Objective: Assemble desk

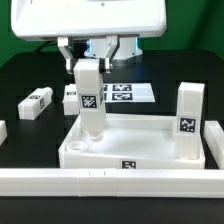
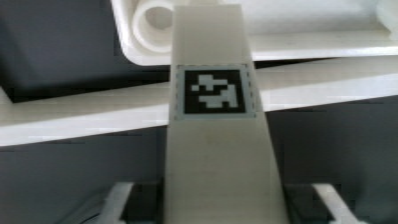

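The white tray-like desk tabletop (image 1: 150, 148) lies in the middle of the table. My gripper (image 1: 88, 58) is shut on the upper part of a white block leg (image 1: 89, 98) with a square tag. It holds the leg nearly upright, the lower end still above the tray by the corner socket on the exterior view's left. In the wrist view the leg (image 2: 217, 120) runs away from my gripper (image 2: 222, 205) toward the round socket (image 2: 151, 28); it is not seated there. A second leg (image 1: 187, 120) stands upright in the corner on the exterior view's right.
A loose white leg (image 1: 37, 101) lies on the black table on the exterior view's left, and another white piece (image 1: 2, 131) shows at that edge. The marker board (image 1: 128, 94) lies behind the tray. A long white rail (image 1: 110, 181) runs along the front.
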Available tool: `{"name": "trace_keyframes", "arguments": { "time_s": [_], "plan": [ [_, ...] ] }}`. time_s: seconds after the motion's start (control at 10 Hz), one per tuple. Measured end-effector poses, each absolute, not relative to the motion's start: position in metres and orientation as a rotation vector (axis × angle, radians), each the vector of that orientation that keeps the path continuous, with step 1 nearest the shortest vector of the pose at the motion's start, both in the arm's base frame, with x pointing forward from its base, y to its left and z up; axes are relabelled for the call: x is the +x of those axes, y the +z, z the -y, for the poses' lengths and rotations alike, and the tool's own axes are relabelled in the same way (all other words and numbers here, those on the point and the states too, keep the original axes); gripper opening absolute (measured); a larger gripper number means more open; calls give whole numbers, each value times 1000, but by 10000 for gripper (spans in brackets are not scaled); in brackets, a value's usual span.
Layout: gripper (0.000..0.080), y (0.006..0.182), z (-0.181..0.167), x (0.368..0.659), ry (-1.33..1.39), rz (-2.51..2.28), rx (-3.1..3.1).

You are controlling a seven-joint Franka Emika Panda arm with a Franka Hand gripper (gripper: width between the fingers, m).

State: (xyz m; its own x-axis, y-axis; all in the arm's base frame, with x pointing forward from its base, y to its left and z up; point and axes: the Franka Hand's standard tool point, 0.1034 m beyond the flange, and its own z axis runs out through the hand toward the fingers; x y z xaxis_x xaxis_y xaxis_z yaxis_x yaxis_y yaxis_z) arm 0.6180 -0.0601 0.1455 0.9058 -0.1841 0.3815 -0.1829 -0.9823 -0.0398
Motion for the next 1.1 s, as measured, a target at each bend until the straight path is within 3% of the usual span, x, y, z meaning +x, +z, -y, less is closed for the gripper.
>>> {"name": "trace_keyframes", "arguments": {
  "time_s": [0.3,0.6,1.1],
  "plan": [
    [290,152,69,622,-838,-286,-3061],
    [290,153,78,620,-863,-293,-3066],
    [290,138,78,611,-837,-284,-3083]
  ]
}}
